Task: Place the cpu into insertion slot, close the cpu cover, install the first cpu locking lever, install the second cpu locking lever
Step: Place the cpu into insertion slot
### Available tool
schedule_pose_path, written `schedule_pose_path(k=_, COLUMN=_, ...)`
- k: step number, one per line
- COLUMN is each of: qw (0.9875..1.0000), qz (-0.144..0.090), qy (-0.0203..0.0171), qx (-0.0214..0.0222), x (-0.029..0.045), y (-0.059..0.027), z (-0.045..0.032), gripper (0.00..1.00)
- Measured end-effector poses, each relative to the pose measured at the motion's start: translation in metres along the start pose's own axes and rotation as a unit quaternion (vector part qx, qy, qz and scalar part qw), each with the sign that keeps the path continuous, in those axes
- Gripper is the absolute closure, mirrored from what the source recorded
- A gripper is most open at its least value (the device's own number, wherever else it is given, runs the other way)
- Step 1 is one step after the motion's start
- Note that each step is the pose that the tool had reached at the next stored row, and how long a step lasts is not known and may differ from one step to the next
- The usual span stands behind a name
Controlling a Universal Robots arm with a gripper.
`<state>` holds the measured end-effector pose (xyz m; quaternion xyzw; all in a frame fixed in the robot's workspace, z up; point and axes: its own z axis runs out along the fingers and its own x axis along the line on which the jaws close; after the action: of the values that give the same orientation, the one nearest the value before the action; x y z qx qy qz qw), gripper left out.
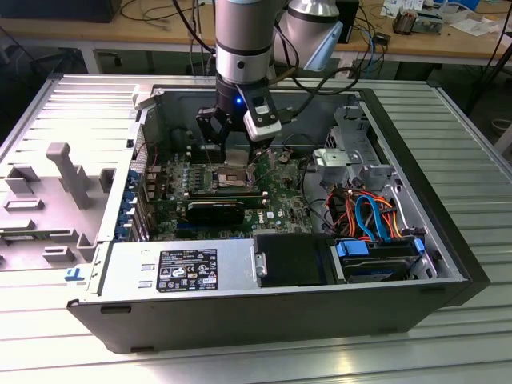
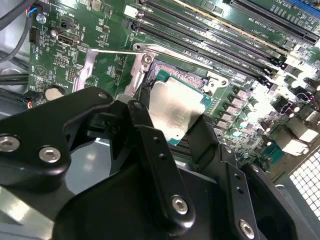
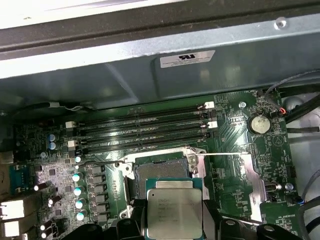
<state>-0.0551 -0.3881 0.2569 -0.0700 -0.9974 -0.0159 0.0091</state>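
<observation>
Inside case (image 1: 280, 316), cpu (image 3: 174, 212) over insertion slot (image 3: 161, 171)

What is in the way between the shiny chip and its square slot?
Nothing I can see. The gripper holds the cpu close to the insertion slot, and the part of the slot's dark centre that shows lies uncovered.

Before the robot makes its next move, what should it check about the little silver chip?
1. Grip: the pincer is shut on the cpu: ok.
2. The insertion slot is uncovered, with its dark centre showing: ok.
3. The cpu cover is swung aside: ok.
4. Chip seated in the slot: not ok, it hangs above.
5. Chip corners matching the slot: cannot tell.
</observation>
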Motion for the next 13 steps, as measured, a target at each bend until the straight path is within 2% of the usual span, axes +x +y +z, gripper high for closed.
schedule_pose_path(k=13, qw=0.9999, qz=0.015, qy=-0.0009, qx=0.0026, x=0.0000, y=0.0000, z=0.0012, gripper=0.46)
